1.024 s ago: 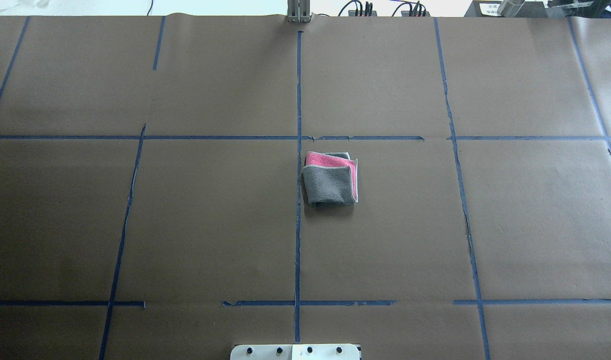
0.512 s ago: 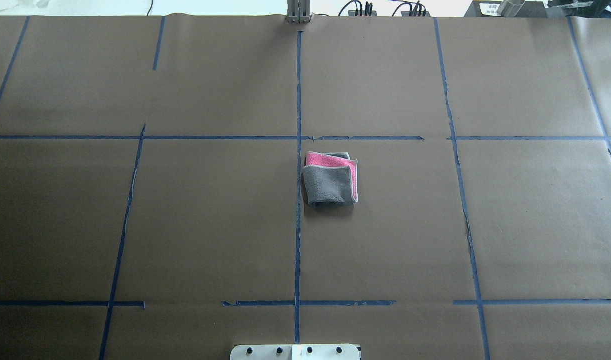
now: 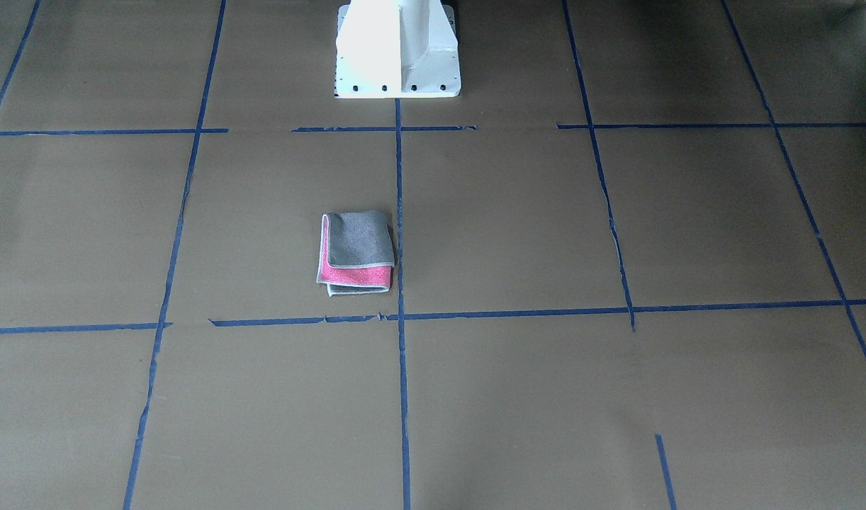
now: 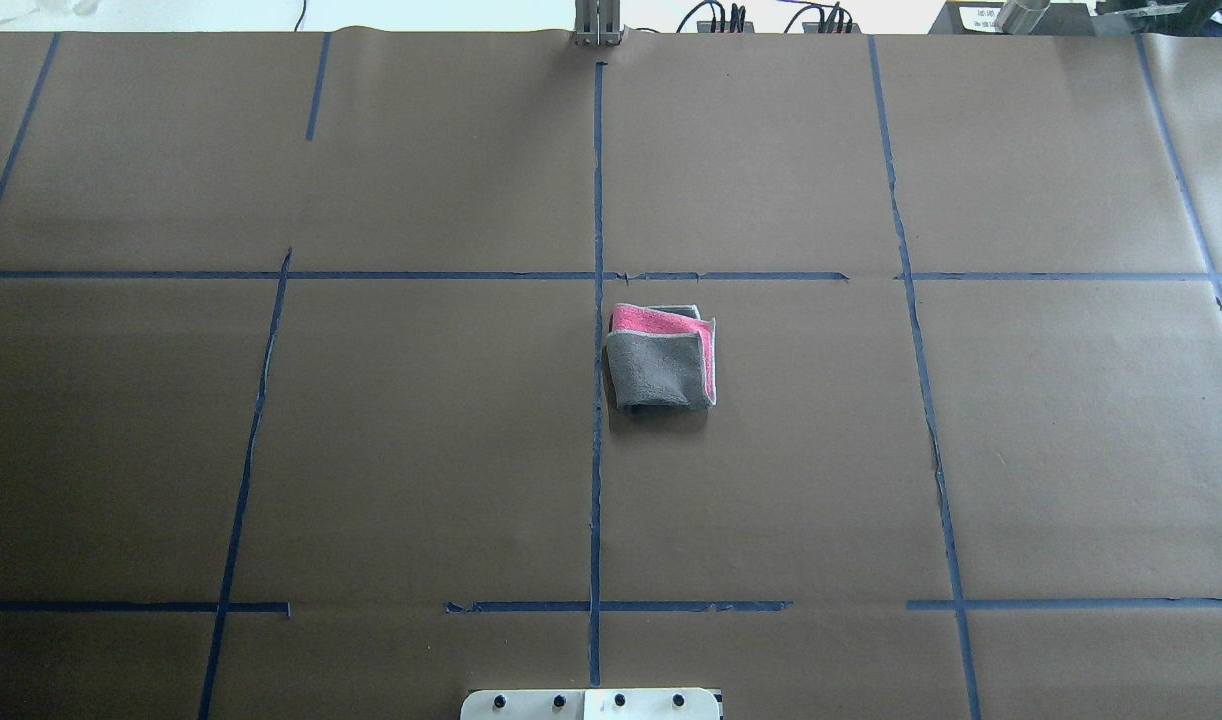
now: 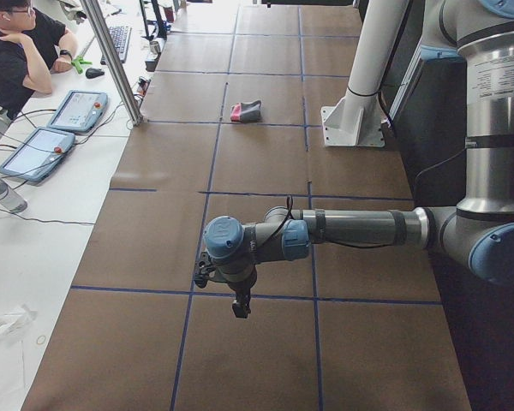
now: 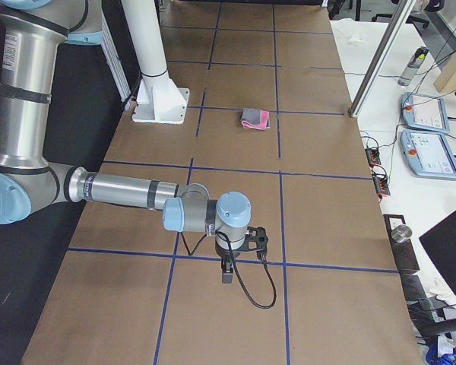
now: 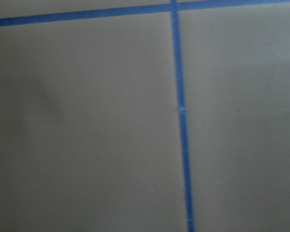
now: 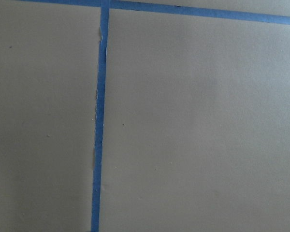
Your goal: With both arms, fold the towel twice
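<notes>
The towel (image 4: 661,372) lies folded into a small square near the table's middle, grey face on top with a pink strip showing along its far and right sides. It also shows in the front-facing view (image 3: 357,248), the left view (image 5: 246,111) and the right view (image 6: 254,119). Neither arm touches it. My left gripper (image 5: 239,308) hangs over the table's left end, far from the towel; I cannot tell whether it is open or shut. My right gripper (image 6: 226,274) hangs over the right end; I cannot tell its state either. Both wrist views show only brown paper and blue tape.
The white pedestal base (image 3: 397,49) stands at the robot's edge of the table. Blue tape lines (image 4: 597,450) cross the brown paper. An operator (image 5: 17,51) sits beyond the far side, with teach pendants (image 5: 77,110) and a metal post (image 5: 111,60) nearby.
</notes>
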Available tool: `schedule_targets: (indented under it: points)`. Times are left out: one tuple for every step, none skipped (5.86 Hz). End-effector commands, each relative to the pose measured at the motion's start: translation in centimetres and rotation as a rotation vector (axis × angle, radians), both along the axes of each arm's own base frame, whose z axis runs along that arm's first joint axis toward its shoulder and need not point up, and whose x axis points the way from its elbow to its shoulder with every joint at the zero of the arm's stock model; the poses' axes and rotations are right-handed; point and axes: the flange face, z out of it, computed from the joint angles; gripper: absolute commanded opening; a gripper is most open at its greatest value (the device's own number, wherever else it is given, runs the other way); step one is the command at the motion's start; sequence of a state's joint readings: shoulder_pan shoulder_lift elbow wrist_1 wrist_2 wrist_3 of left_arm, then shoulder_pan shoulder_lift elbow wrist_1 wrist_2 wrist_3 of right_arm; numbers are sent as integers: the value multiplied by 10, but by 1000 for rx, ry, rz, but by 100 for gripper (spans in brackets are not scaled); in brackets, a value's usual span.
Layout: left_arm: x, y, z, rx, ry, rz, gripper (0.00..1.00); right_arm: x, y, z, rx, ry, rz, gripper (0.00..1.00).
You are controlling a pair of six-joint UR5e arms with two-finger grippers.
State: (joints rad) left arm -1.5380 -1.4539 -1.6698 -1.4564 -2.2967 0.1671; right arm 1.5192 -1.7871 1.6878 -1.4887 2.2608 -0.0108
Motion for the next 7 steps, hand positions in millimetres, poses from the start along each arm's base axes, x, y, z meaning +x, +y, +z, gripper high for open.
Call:
schedule_targets:
  points:
    - [-3, -2, -4, 18, -58, 9, 100, -2, -1, -2, 2, -22, 0, 100]
    - [-3, -2, -4, 20, -56, 8, 100, -2, -1, -2, 2, -22, 0, 100]
    - [-3, -2, -5, 21, -56, 8, 100, -2, -2, -3, 4, -22, 0, 100]
    - [-3, -2, -4, 20, -56, 8, 100, -2, -2, -3, 4, -22, 0, 100]
    - [-3, -2, -6, 23, -48, 7, 100, -2, -1, -1, 1, -22, 0, 100]
    - [-2, -2, -7, 22, -42, 7, 100, -2, -1, -1, 1, -22, 0, 100]
    - [-2, -1, -6, 21, -42, 7, 100, -2, -1, -1, 2, -22, -1, 100]
